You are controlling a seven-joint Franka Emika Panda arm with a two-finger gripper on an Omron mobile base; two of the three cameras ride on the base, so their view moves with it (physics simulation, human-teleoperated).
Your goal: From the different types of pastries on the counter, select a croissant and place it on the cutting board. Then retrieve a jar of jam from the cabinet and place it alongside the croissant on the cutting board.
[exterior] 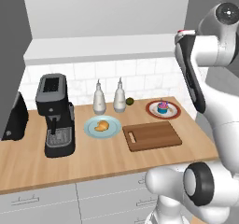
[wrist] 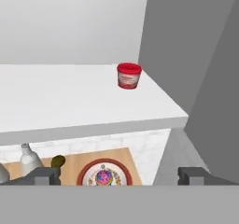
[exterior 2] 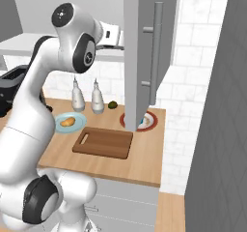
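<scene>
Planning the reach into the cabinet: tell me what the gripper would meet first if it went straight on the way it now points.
Probably the jar of jam, standing near the centre of the hand view on the cabinet shelf. The gripper is open and short of the shelf edge, with nothing between; depth is unclear, so it could pass just over the shelf.

We record a white-tiled backsplash point(exterior: 140, 73) behind the worktop, light grey drawer fronts point(exterior: 42, 202) with bar handles below it, a dark grey tall panel point(exterior 2: 217, 129) at the right, a plain pale wall point(exterior: 107, 8) above, and a wood-toned floor strip point(exterior 2: 171, 214).
</scene>
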